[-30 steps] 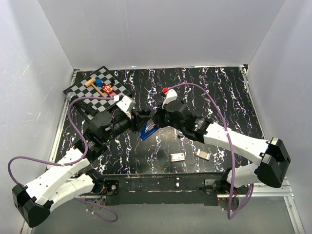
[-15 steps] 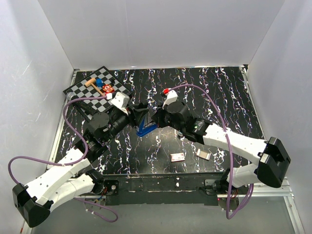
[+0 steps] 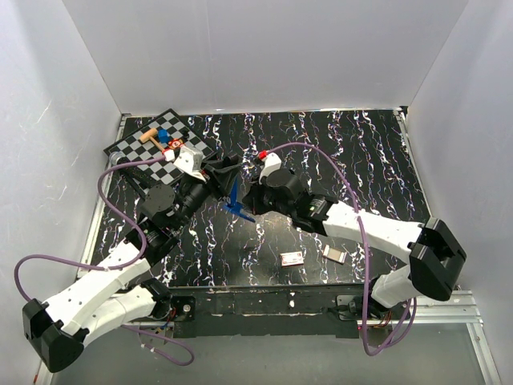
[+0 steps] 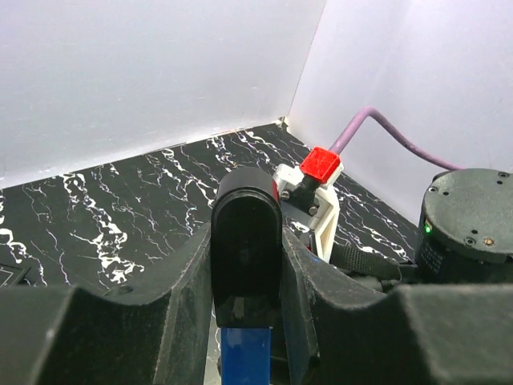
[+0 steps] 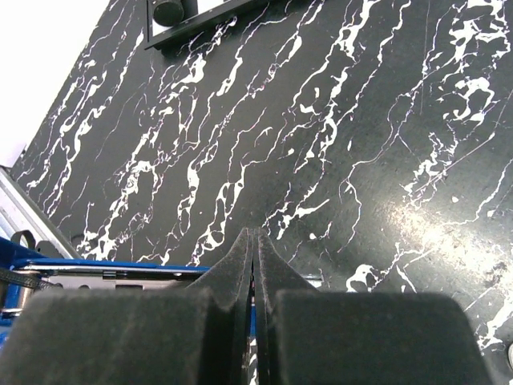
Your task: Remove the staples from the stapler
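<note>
The dark blue stapler (image 3: 233,201) is held off the table by my left arm, tilted steeply. My left gripper (image 3: 224,171) is shut on its upper end. In the left wrist view my left gripper (image 4: 246,234) has its jaws closed on the stapler's black end, with the blue body (image 4: 244,353) showing below. My right gripper (image 3: 246,197) is shut on nothing, its fingers against the stapler. In the right wrist view my right gripper (image 5: 253,234) has its jaws almost touching, and the stapler's blue arm (image 5: 104,266) runs off to the left. No staples can be made out.
A checkered board (image 3: 132,156) with a small wooden mallet and red and blue pieces lies at the back left. A red-and-white flat box (image 3: 292,257) and a tan-grey tile (image 3: 335,254) lie near the front edge. White walls enclose the table.
My left gripper has moved up and back with the stapler, which has risen from lying low to a steep tilt.
</note>
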Controlling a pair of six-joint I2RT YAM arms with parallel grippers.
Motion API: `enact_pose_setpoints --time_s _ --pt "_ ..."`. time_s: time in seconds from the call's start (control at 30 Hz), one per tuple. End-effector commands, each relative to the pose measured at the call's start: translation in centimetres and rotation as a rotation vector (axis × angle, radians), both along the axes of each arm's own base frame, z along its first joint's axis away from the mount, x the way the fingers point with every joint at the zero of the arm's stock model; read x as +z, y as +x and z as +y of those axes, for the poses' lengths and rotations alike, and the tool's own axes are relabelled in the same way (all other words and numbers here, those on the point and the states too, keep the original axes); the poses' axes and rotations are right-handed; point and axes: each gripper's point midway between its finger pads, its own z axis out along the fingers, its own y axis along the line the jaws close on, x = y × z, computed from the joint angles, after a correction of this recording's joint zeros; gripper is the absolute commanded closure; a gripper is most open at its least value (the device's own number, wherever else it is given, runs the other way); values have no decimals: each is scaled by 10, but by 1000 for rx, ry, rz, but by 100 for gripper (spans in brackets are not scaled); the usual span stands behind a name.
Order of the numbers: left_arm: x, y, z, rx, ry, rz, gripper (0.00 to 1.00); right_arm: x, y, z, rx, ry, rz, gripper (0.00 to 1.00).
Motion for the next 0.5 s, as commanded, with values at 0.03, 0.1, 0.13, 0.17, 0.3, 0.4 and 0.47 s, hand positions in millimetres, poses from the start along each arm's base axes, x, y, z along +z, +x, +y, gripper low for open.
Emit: enact_pose_setpoints --time_s 0.03,0.1,0.13,0.17,0.3,0.4,0.47 --pt "32 6 4 36 -102 -79 100 10 -2 14 41 68 -4 99" --pt "30 9 3 43 -96 -78 100 8 -3 16 43 75 4 99" --pt "25 12 3 52 -86 -70 100 7 -3 17 47 79 10 99" --pt "25 13 3 58 -89 -71 100 7 -3 19 50 84 12 99" --pt "19 20 2 78 -75 -64 100 -2 -5 25 66 90 37 99" --pt "14 25 1 95 -68 -56 100 -8 -6 28 75 92 48 99" --pt "13 29 0 106 -63 -52 100 -12 -6 30 78 97 55 99"
